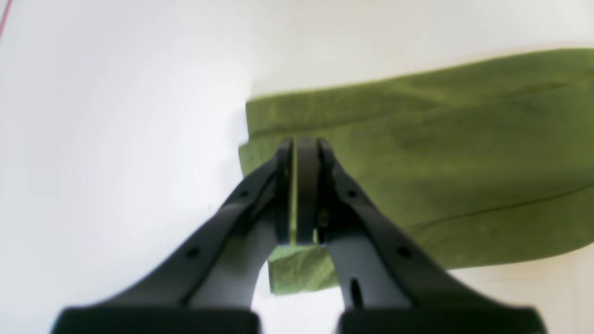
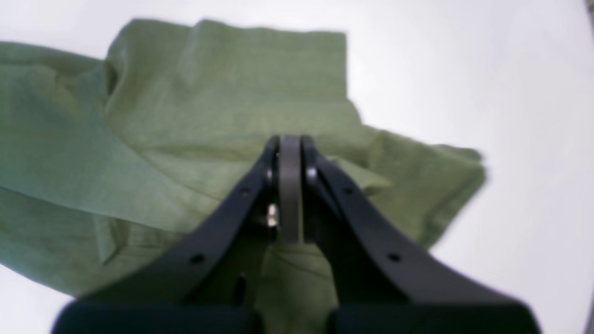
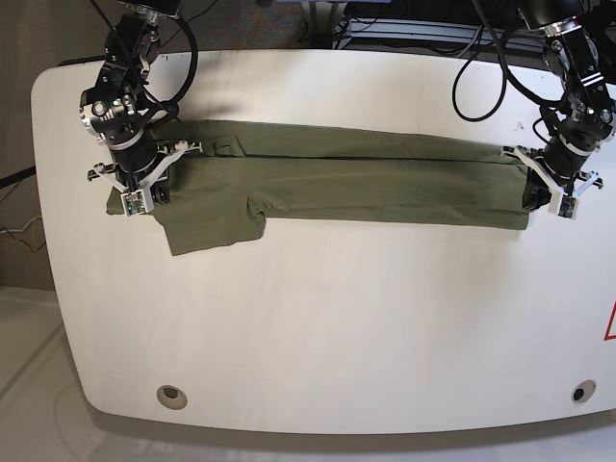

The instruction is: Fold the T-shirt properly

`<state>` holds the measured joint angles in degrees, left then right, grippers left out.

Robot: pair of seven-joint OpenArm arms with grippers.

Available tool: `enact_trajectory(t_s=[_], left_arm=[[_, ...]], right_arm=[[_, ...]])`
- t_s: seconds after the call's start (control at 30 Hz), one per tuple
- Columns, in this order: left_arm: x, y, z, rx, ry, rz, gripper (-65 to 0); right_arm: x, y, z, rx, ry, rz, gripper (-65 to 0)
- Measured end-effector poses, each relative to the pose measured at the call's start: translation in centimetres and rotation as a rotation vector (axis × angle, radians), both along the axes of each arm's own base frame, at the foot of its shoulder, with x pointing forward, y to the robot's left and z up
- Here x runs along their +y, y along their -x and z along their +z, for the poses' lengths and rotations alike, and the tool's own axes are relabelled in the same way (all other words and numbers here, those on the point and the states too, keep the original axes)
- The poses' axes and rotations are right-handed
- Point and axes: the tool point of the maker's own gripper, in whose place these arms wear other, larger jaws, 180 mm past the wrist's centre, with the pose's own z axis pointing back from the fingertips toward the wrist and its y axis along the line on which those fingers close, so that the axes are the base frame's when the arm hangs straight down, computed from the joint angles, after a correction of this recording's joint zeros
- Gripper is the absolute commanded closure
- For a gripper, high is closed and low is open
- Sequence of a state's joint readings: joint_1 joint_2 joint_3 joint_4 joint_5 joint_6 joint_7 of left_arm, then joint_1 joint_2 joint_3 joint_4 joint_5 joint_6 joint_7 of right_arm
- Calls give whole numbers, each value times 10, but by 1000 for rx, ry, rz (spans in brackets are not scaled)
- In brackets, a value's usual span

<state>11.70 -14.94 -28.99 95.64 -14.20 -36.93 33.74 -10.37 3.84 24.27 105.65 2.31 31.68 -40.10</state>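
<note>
The olive-green T-shirt (image 3: 366,178) lies across the back half of the white table as a long, narrow folded band, with a sleeve (image 3: 212,226) sticking out toward the front at the left. My left gripper (image 3: 561,199) sits at the band's right end. In the left wrist view it (image 1: 297,146) is shut above the T-shirt (image 1: 441,153), with no cloth between its pads. My right gripper (image 3: 138,195) sits at the left end. In the right wrist view it (image 2: 290,141) is shut over the rumpled T-shirt (image 2: 209,93), with cloth bunched under its fingers.
The white table (image 3: 337,327) has a round hole near each front corner (image 3: 172,393) (image 3: 577,392). Black cables (image 3: 481,67) hang behind the arms at the back edge. A red mark (image 3: 610,322) shows at the table's right edge.
</note>
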Motion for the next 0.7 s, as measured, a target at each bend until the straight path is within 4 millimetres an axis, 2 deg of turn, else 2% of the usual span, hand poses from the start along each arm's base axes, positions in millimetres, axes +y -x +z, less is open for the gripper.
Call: enact_trajectory(t_s=[0.3, 0.7], left_arm=[[-5, -3, 15, -39, -21, -18, 0], [-2, -1, 31, -102, -6, 42, 0]], right_arm=[[2, -9, 24, -58, 20, 2, 0], [1, -6, 20, -37, 24, 1, 0]])
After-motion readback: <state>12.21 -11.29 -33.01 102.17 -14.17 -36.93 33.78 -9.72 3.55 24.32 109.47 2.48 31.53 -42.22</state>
